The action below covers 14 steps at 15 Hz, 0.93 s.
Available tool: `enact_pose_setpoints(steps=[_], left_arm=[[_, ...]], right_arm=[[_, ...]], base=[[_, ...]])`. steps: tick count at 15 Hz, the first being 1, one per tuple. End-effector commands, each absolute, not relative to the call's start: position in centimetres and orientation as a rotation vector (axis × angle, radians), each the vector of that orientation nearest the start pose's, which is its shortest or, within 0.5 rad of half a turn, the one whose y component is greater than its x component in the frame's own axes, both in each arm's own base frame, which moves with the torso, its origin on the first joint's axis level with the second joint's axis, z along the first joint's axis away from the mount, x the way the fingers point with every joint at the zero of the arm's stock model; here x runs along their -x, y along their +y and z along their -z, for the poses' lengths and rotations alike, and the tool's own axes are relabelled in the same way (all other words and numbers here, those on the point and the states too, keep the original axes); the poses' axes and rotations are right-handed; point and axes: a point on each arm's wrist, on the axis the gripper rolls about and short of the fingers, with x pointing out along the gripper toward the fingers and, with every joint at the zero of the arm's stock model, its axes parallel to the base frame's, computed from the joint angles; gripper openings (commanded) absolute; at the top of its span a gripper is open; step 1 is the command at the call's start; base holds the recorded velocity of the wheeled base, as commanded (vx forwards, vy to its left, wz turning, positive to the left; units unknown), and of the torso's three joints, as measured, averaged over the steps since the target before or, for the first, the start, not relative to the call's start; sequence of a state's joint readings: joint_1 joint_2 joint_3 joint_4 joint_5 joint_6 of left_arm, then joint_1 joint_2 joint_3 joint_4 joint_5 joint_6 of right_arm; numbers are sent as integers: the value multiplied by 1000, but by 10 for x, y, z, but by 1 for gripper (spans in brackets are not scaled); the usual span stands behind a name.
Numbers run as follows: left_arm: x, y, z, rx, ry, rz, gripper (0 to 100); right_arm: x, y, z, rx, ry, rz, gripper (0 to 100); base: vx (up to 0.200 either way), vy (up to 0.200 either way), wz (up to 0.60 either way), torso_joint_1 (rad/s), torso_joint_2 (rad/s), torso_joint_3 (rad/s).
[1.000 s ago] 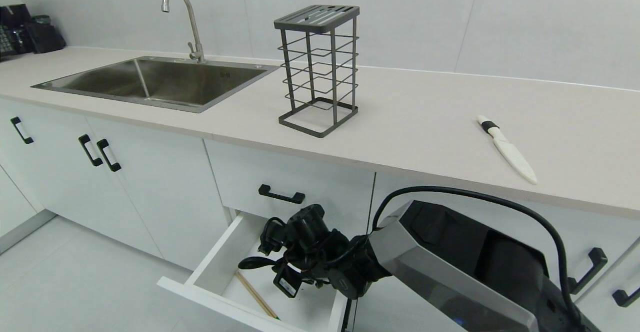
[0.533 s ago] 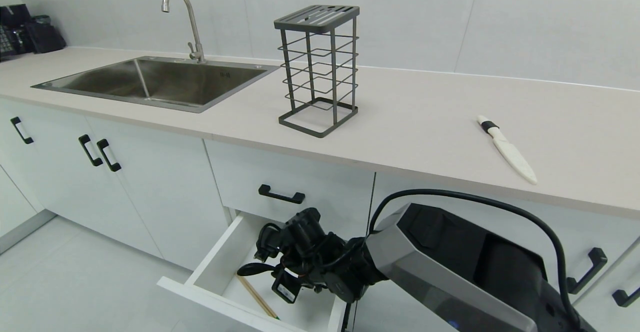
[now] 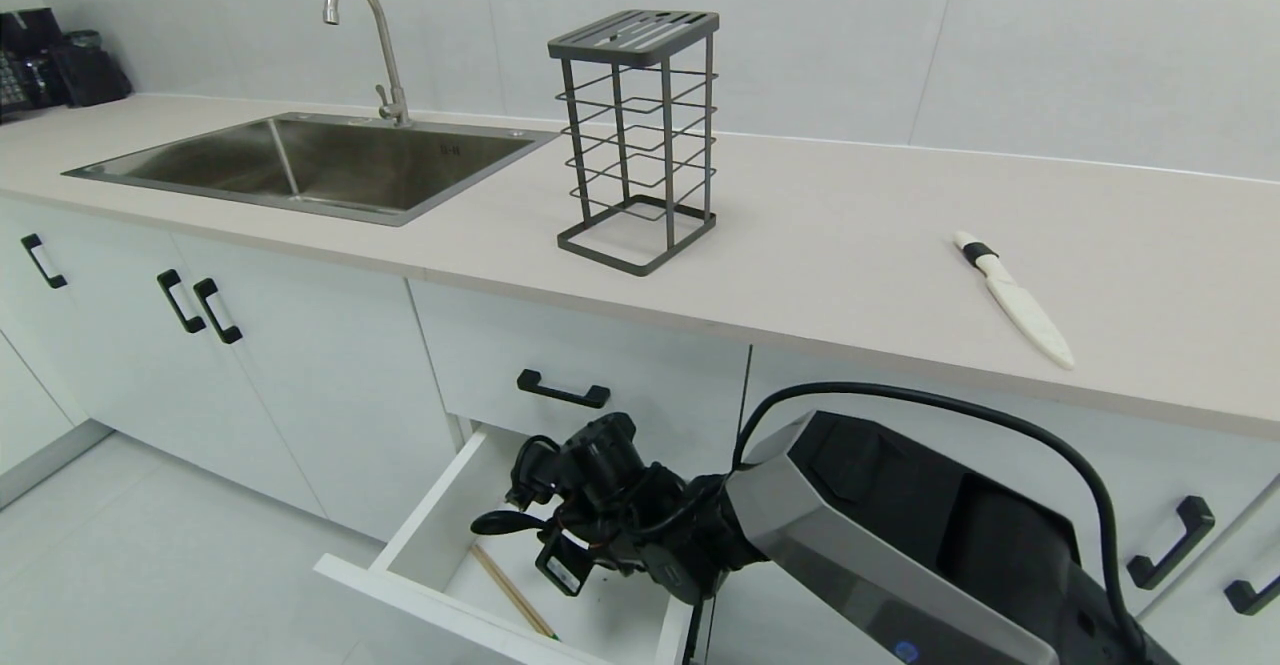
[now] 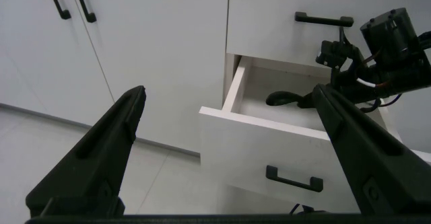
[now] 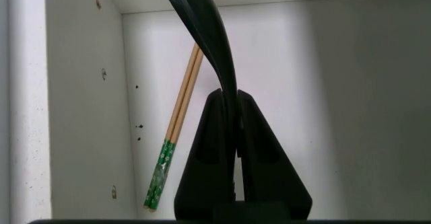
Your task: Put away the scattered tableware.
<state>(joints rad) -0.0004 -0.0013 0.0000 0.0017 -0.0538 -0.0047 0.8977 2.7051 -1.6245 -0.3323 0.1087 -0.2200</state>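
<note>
My right gripper (image 3: 562, 527) hangs over the open white drawer (image 3: 400, 585), shut on the handle of a black spoon (image 3: 495, 523). The spoon's bowl points toward the drawer's left side, above the drawer floor. In the right wrist view the fingers (image 5: 215, 136) pinch the spoon (image 5: 202, 22) above the drawer floor (image 5: 337, 83), with a pair of wooden chopsticks (image 5: 178, 116) lying there beside the side wall. A white knife (image 3: 1015, 300) with a black band lies on the counter at the right. My left gripper (image 4: 229, 96) stands open, low in front of the drawer (image 4: 283, 150).
A dark wire knife rack (image 3: 640, 135) stands mid-counter, with a steel sink (image 3: 300, 160) and tap to its left. Closed cabinet doors and drawers with black handles (image 3: 562, 391) surround the open drawer. The chopsticks (image 3: 510, 593) lie near its front.
My right gripper has shifted slightly left over the drawer with the spoon, dipping a little and rising again. Nothing on the counter moved.
</note>
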Motion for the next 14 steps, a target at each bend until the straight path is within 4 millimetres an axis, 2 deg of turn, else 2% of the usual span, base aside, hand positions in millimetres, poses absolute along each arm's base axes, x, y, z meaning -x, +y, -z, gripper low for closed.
enact_pose_setpoints(steps=[1, 2, 5, 11, 14], left_arm=[[23, -1, -75, 12, 2, 52, 100], [23, -1, -75, 20, 1, 51, 100], [23, -1, -75, 17, 0, 49, 100], [23, -1, -75, 11, 2, 51, 100], [23, -1, -75, 9, 2, 51, 100]], right_arm=[[-306, 390, 61, 499, 613, -1030, 0], [-306, 390, 61, 499, 613, -1031, 0], [-306, 390, 61, 500, 610, -1032, 0], [-307, 392, 61, 500, 603, -1029, 0], [-319, 393, 55, 499, 566, -969, 0]], base=[[0, 0, 0, 0, 0, 0], [0, 0, 0, 0, 0, 0], [-200, 0, 0, 7, 4, 1], [0, 0, 0, 0, 0, 0], [0, 0, 0, 0, 0, 0]])
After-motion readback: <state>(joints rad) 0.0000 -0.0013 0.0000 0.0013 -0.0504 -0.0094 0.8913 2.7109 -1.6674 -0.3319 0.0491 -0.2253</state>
